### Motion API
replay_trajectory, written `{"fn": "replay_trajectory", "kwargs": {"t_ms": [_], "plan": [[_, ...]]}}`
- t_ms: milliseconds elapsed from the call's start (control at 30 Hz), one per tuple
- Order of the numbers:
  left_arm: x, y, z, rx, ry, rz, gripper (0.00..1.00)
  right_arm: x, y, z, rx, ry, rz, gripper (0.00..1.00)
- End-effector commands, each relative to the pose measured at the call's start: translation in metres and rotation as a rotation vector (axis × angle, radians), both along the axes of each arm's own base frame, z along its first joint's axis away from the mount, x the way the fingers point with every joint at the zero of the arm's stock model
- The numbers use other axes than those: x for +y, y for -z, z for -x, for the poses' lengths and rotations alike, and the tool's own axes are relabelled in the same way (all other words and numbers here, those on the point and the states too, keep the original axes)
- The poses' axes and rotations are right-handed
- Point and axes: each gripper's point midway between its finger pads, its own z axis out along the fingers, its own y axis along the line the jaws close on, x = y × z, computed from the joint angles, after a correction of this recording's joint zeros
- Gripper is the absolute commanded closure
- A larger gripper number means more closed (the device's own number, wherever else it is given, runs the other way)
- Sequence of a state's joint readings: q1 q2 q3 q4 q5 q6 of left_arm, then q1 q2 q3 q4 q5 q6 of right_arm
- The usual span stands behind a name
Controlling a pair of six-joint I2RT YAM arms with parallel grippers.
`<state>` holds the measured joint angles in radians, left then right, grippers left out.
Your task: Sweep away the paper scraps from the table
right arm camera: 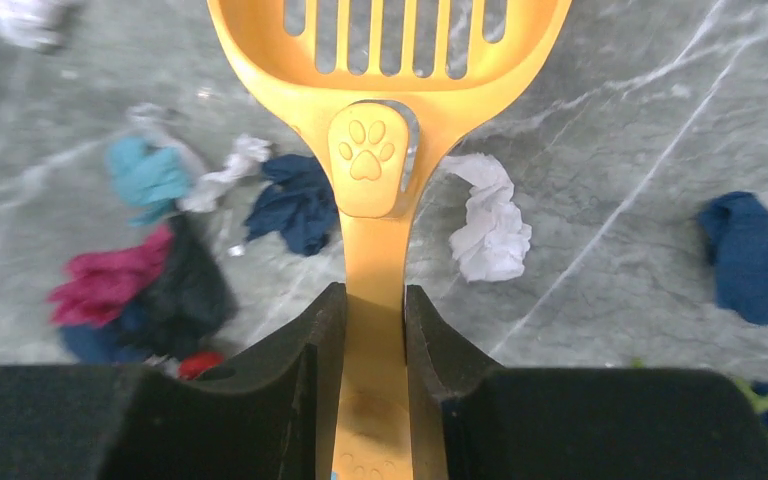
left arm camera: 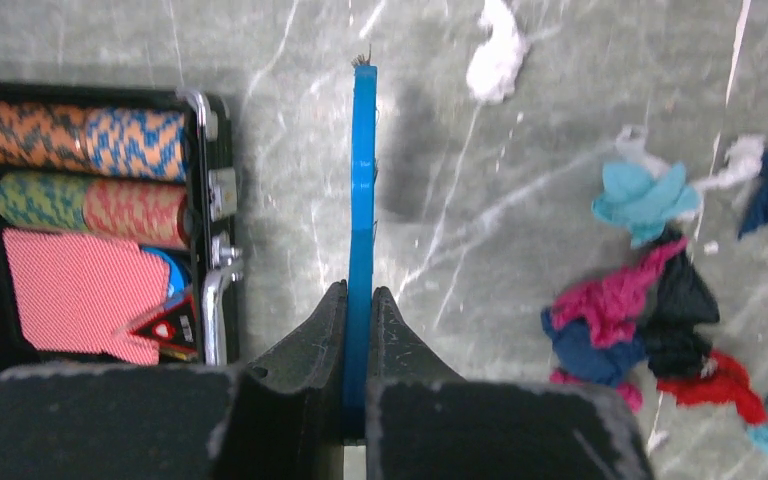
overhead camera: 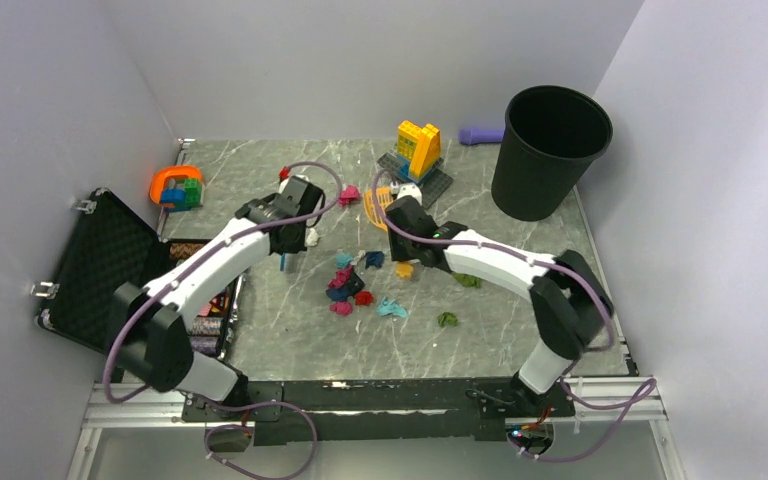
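Note:
Several paper scraps (overhead camera: pixel 350 285), magenta, red, teal and dark blue, lie clustered mid-table (overhead camera: pixel 290 330), with green ones (overhead camera: pixel 447 319) to the right. My left gripper (overhead camera: pixel 288 245) is shut on the blue hand brush (overhead camera: pixel 283 263), left of the cluster. In the left wrist view the brush (left arm camera: pixel 363 200) shows edge-on between the fingers (left arm camera: pixel 310 350), with scraps (left arm camera: pixel 620 300) to the right. My right gripper (overhead camera: pixel 405 222) is shut on an orange slotted scoop (overhead camera: pixel 378 207). In the right wrist view the scoop (right arm camera: pixel 390 60) hangs above a white wad (right arm camera: pixel 488 225) and a dark blue scrap (right arm camera: pixel 755 255).
A black bin (overhead camera: pixel 550 150) stands at the back right. A yellow-blue brick build (overhead camera: pixel 418 148) is at the back centre, and an orange, green and blue toy (overhead camera: pixel 177 187) at the back left. An open black case (overhead camera: pixel 110 265) holding chip stacks (left arm camera: pixel 90 140) lies at the left edge.

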<state>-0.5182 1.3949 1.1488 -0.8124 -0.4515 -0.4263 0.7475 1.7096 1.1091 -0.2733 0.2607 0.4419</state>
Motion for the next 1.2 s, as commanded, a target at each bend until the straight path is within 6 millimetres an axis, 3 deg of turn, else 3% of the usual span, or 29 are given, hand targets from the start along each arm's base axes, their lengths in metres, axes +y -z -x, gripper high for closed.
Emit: {"fn": "replay_trajectory", "kwargs": {"t_ms": [0, 100, 167, 267, 400, 467, 533, 633, 733, 867, 1067, 1167], "plan": [[-0.004, -0.025, -0.053, -0.105, 0.016, -0.097, 1.00, -0.005, -0.070, 0.008, -0.107, -0.053, -0.077, 1.00], [-0.014, -0.017, -0.066, -0.046, 0.082, -0.142, 1.00, -0.024, -0.093, 0.013, -0.148, 0.001, -0.063, 1.00], [-0.031, -0.002, -0.066, 0.021, 0.168, -0.113, 1.00, -0.037, -0.106, 0.017, -0.173, 0.031, -0.054, 1.00], [-0.058, 0.019, -0.056, 0.105, 0.298, -0.102, 1.00, -0.057, -0.122, 0.023, -0.209, 0.105, -0.050, 1.00], [-0.090, 0.032, -0.033, 0.187, 0.430, -0.116, 1.00, -0.088, -0.140, 0.029, -0.256, 0.233, -0.043, 1.00], [-0.112, 0.030, -0.017, 0.214, 0.522, -0.063, 1.00, -0.098, -0.145, 0.032, -0.266, 0.260, -0.038, 1.00], [-0.129, 0.015, -0.005, 0.200, 0.602, 0.003, 1.00, -0.106, -0.149, 0.035, -0.271, 0.286, -0.030, 1.00], [-0.134, -0.018, 0.002, 0.127, 0.633, 0.055, 1.00, -0.119, -0.148, 0.041, -0.262, 0.330, -0.015, 1.00], [-0.113, -0.048, -0.014, 0.008, 0.555, -0.030, 1.00, -0.127, -0.146, 0.045, -0.259, 0.359, -0.029, 1.00], [-0.076, -0.079, -0.056, -0.141, 0.367, -0.279, 1.00, -0.129, -0.143, 0.050, -0.259, 0.355, -0.061, 1.00], [-0.080, -0.077, -0.130, -0.231, 0.392, -0.590, 1.00, -0.130, -0.149, 0.053, -0.255, 0.351, -0.077, 1.00], [-0.084, -0.064, -0.164, -0.230, 0.427, -0.620, 1.00, -0.135, -0.158, 0.055, -0.268, 0.363, -0.075, 1.00]]}}
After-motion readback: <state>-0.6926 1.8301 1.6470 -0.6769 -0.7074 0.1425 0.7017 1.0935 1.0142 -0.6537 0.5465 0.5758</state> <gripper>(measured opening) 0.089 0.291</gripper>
